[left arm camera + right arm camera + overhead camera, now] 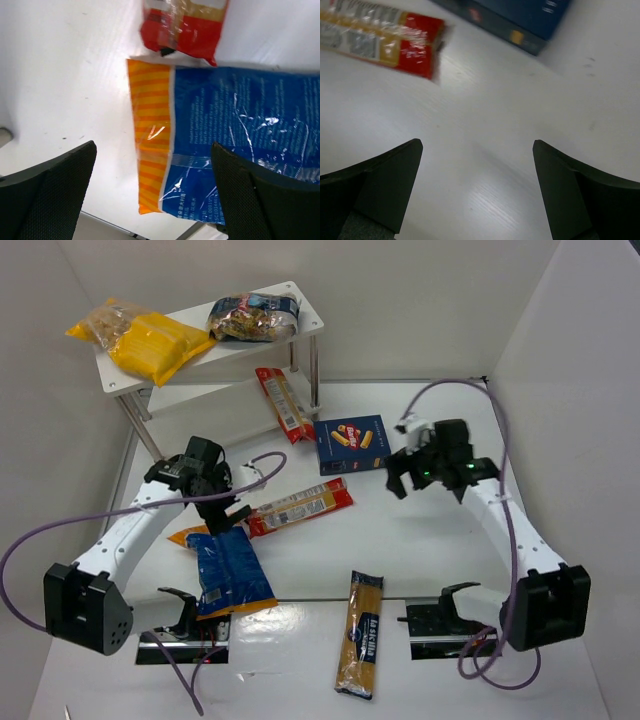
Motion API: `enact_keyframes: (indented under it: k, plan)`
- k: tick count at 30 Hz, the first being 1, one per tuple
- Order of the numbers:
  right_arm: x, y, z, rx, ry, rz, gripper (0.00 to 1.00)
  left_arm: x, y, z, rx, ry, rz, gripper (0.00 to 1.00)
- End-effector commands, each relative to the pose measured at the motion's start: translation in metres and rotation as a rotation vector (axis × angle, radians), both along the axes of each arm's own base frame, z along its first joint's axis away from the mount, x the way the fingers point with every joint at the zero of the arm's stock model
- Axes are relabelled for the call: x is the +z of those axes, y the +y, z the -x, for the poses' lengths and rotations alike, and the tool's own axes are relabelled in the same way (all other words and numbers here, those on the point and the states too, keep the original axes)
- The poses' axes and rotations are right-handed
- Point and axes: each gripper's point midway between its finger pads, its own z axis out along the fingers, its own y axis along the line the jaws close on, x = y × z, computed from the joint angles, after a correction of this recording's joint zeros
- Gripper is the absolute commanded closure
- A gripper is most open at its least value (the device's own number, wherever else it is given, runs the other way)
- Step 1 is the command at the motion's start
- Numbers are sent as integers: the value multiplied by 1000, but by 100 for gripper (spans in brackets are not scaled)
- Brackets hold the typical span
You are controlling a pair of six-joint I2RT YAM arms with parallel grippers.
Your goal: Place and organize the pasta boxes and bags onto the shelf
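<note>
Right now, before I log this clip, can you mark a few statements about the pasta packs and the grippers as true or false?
1. The yellow bag lies on the top board of the shelf. True.
2. The left gripper is shut on the blue-orange bag. False: it is open over the bag's orange end and grips nothing.
3. The dark blue box sits on the shelf's lower board. False: it lies flat on the table, to the right of the shelf.
4. The right gripper is open and holds nothing. True.
</note>
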Motion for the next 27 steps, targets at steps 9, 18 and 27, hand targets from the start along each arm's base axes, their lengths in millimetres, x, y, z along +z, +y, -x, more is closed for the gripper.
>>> enact_keyframes:
  k: [9,18,27]
  plan:
    - [-37,125,38,549,-38,274,1,42,-24,-47,236,-254,180,0]
    - [-55,160,9,868,-199,448,1,108,36,-55,630,-543,327,0]
    - [-72,188,-30,1059,-174,370,1,113,69,-40,743,-586,387,0]
